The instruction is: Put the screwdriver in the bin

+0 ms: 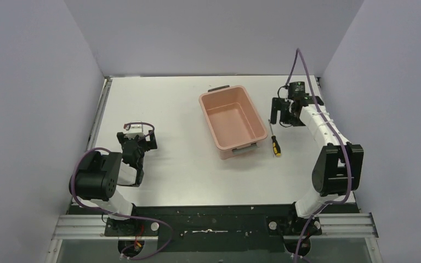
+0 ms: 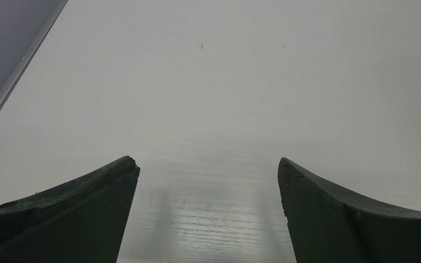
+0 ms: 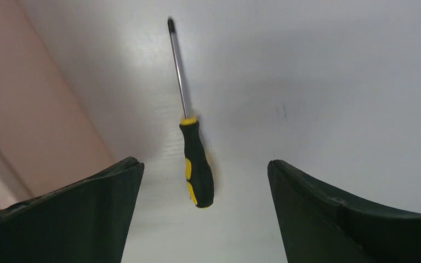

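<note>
The screwdriver (image 1: 274,142) lies flat on the white table just right of the bin (image 1: 233,118), a salmon-pink tub that holds nothing. In the right wrist view its black and yellow handle (image 3: 197,172) shows on the table between my fingers, with the shaft pointing away and the bin wall (image 3: 27,109) at the left. My right gripper (image 1: 283,114) (image 3: 204,161) hangs open above the screwdriver without touching it. My left gripper (image 1: 136,137) (image 2: 205,159) is open over bare table, far to the left of the bin.
Grey walls enclose the table on three sides. A metal rail (image 2: 16,71) runs along the table's left edge near the left gripper. The bin has a grey handle (image 1: 219,87) on its far end and another (image 1: 246,147) on its near end.
</note>
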Motion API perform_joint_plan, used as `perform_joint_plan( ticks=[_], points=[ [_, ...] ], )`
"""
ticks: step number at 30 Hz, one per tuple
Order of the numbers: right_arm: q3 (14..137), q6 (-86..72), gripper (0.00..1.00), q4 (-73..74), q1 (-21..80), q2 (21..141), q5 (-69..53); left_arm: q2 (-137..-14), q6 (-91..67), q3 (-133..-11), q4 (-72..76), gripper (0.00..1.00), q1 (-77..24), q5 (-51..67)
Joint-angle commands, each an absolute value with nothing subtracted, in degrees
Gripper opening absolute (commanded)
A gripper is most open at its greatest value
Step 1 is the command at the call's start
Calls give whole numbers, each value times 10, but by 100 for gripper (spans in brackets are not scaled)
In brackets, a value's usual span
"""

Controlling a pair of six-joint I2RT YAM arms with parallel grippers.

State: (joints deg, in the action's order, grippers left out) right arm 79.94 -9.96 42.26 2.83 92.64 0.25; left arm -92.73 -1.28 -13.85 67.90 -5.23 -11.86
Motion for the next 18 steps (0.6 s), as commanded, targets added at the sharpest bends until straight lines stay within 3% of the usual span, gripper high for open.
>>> perform_joint_plan(
  ticks=[1,6,10,12,18],
  points=[
    [749,-93,85,416,24,947,-41,-922,-14,-144,695,97,-50,-112],
    [659,-96,80,350,24,989,-50,-922,-13,-144,695,97,-50,-112],
    [627,-86,70,303,24,1033,-41,-922,-14,-144,695,97,-50,-112],
    [629,-77,58,297,24,1056,-37,-922,-13,-144,695,97,-50,-112],
    [668,-63,0,330,24,1055,-5,-922,-14,-144,695,97,-50,-112]
  ],
)
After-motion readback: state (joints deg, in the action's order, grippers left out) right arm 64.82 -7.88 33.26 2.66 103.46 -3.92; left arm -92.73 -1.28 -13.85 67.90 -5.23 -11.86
